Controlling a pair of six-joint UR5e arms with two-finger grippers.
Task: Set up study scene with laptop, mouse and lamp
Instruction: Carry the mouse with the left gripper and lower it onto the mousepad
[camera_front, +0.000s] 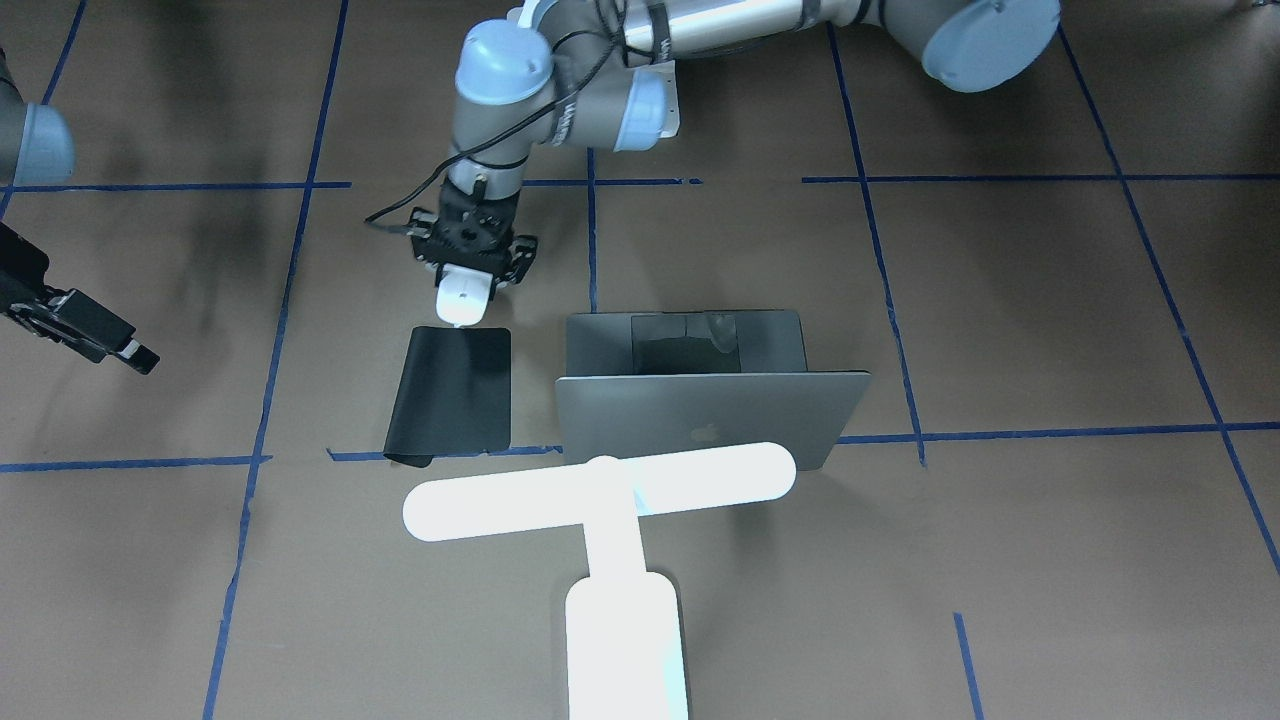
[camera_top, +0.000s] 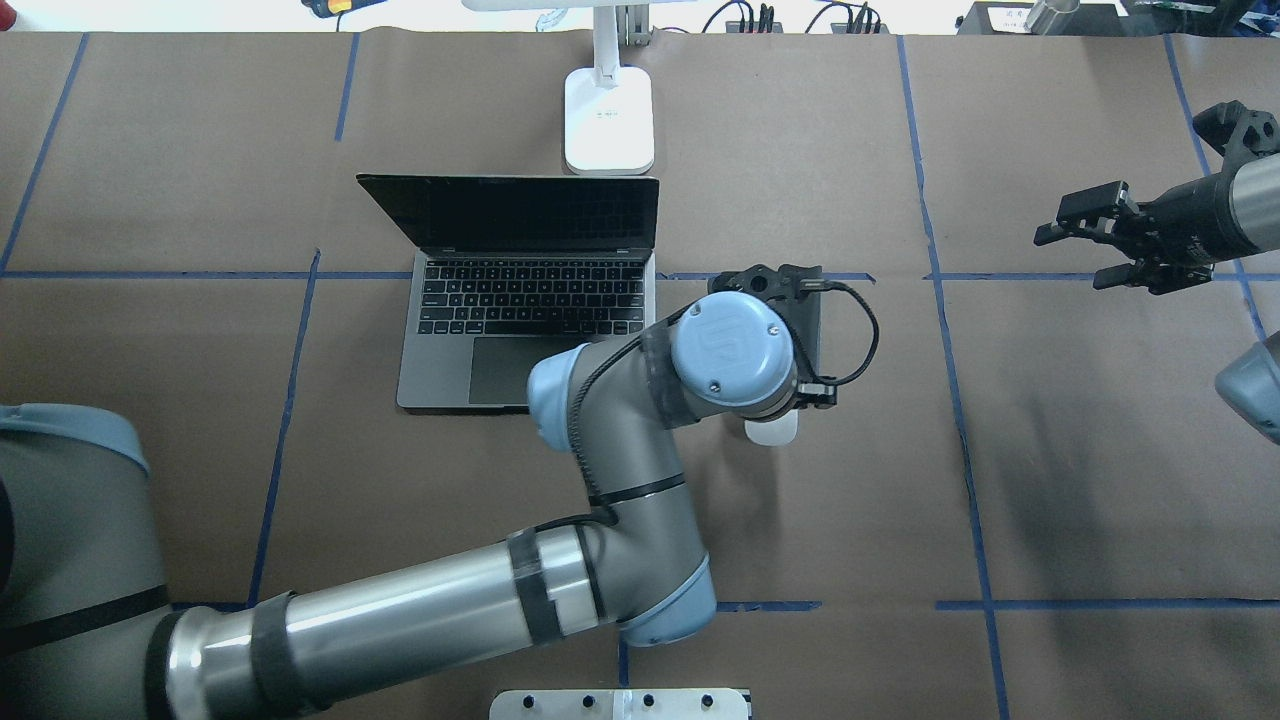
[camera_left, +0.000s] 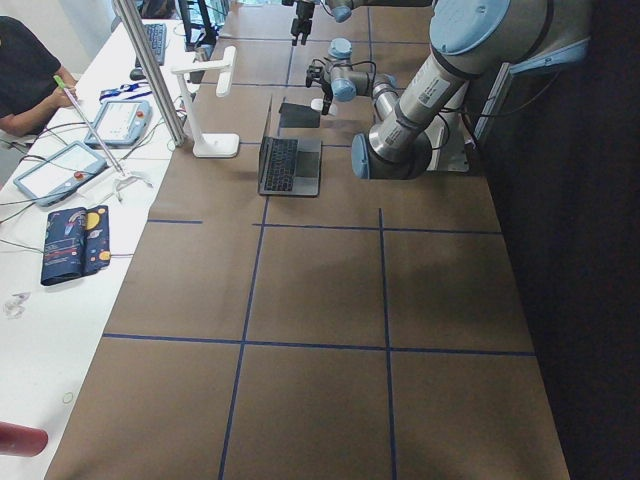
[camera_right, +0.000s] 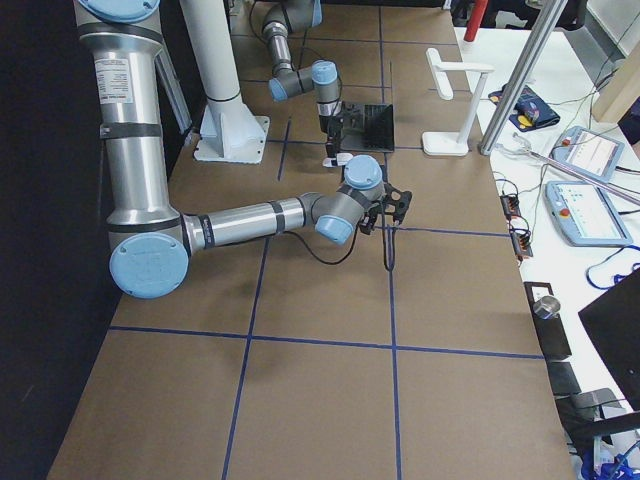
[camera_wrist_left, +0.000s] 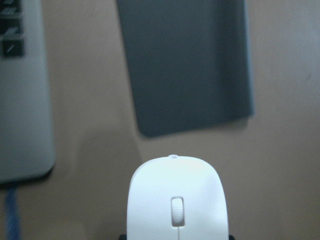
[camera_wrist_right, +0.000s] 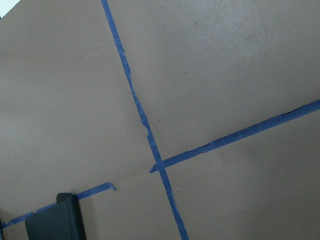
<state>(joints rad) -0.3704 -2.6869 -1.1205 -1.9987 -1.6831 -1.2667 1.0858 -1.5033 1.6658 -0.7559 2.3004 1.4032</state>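
My left gripper (camera_front: 472, 272) is shut on the white mouse (camera_front: 463, 298) and holds it just above the table, at the robot-side short edge of the flat black pad (camera_front: 455, 390). The left wrist view shows the mouse (camera_wrist_left: 175, 200) at the bottom centre with the pad (camera_wrist_left: 187, 65) ahead of it. The open silver-grey laptop (camera_top: 530, 290) lies left of the pad in the overhead view. The glowing white lamp (camera_front: 600, 490) stands behind the laptop's lid. My right gripper (camera_top: 1078, 250) is open and empty, far off to the right.
A white bolted pedestal (camera_top: 620, 703) sits at the robot's edge of the table. Blue tape lines (camera_wrist_right: 150, 145) cross the brown surface. A side table with tablets (camera_left: 70, 165) and an operator lies beyond the far edge.
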